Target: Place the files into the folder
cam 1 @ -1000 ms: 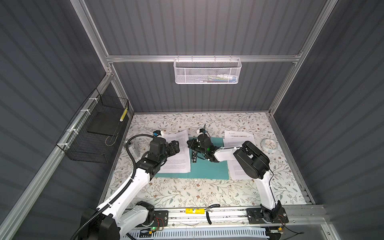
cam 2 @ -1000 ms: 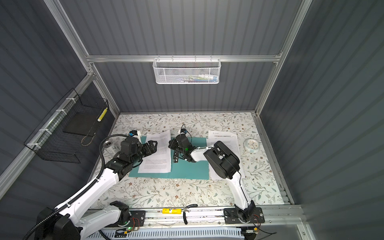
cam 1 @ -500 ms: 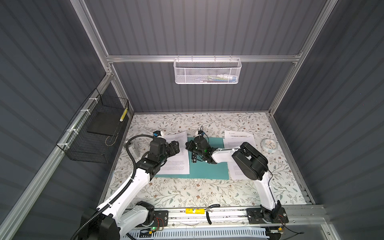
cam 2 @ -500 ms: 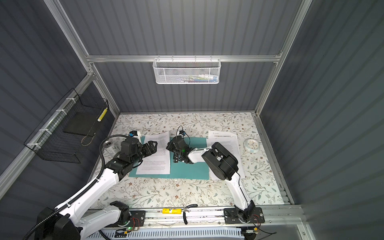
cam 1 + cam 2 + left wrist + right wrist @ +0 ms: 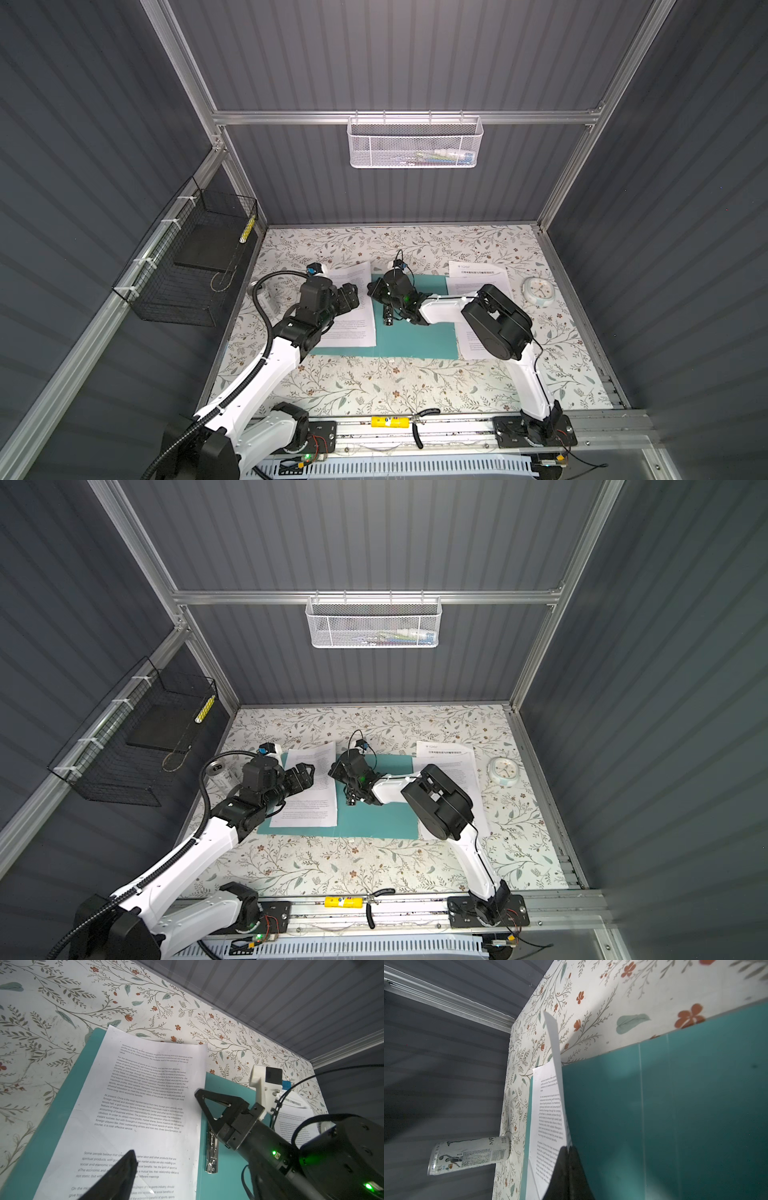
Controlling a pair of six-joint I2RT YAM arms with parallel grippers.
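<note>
The teal folder (image 5: 415, 336) lies open and flat, with its metal clip bar (image 5: 212, 1153) along the spine. One of the files, a text sheet (image 5: 353, 328), rests on the folder's left half, and its right edge and far corner curl up. My right gripper (image 5: 371, 289) is shut on that right edge, the paper running in between the fingertips (image 5: 562, 1153). My left gripper (image 5: 353, 293) hovers open over the same sheet's left part; both fingers show in the left wrist view. A second, titled sheet (image 5: 478, 274) lies right of the folder, partly under my right arm.
A drink can (image 5: 469, 1153) stands left of the folder by the left wall. A small round clock (image 5: 537, 291) sits at the far right. A black wire basket (image 5: 199, 266) hangs on the left wall and a white mesh basket (image 5: 415, 143) on the back wall.
My right gripper has shifted a little to the left with the sheet's edge. The left arm has stayed still.
</note>
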